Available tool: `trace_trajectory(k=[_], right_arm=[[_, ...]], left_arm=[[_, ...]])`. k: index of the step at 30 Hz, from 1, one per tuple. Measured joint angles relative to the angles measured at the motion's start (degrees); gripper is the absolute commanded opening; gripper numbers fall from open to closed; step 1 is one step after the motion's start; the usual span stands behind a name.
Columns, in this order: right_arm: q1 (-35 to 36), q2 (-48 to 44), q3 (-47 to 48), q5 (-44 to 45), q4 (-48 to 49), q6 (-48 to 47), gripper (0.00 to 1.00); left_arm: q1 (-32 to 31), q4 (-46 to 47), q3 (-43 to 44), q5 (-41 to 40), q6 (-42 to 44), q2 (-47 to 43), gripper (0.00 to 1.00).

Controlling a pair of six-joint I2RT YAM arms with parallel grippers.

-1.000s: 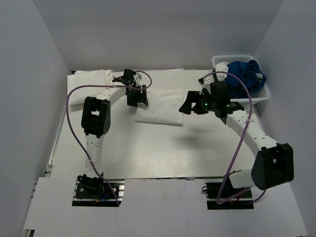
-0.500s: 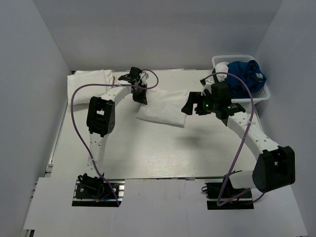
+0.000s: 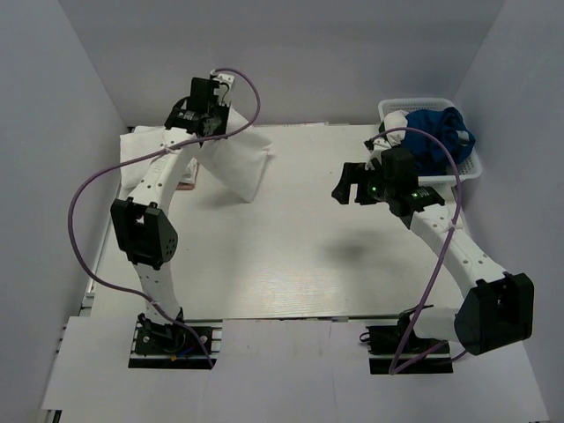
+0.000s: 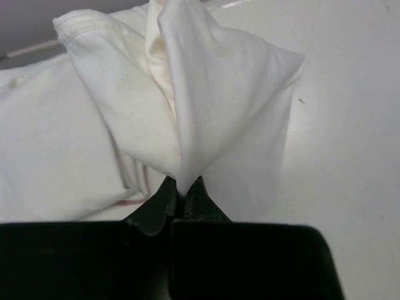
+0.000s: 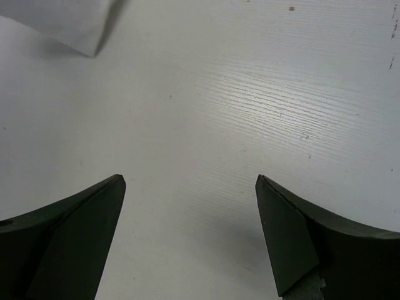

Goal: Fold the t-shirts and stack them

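Note:
A folded white t-shirt (image 3: 236,161) hangs off the table at the back left, pinched at its top edge by my left gripper (image 3: 211,128). In the left wrist view the gripper (image 4: 183,184) is shut on that t-shirt (image 4: 225,106), which drapes down in loose folds. Below and to its left lies a pile of white t-shirts (image 3: 148,145), also seen beside the fingers as the pile (image 4: 50,144). My right gripper (image 3: 348,187) hovers open over bare table at mid-right, nothing between its fingers (image 5: 190,181). A corner of the hanging t-shirt (image 5: 62,19) shows at its view's top left.
A white lattice basket (image 3: 471,163) stands at the back right, holding a blue cloth (image 3: 436,132) and something white. Grey walls close in the table on the left, back and right.
My left gripper shut on the folded t-shirt at mid-table, lifted it and carried it back and left, near the pile. The right gripper drifted slightly right and stayed open.

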Motion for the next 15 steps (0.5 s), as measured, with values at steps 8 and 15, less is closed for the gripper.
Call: trace_trajectory(k=[8, 15], right_arm=[[-0.02, -0.04, 0.00, 1.25, -0.09, -0.31, 0.90], [-0.02, 0.00, 0.00, 1.42, -0.15, -0.55, 0.90]], left_arm=[[3.96, -2.08, 6.67, -6.43, 6.27, 0.61, 0.00], [8.39, -2.75, 9.84, -9.16, 9.60, 1.05, 0.00]])
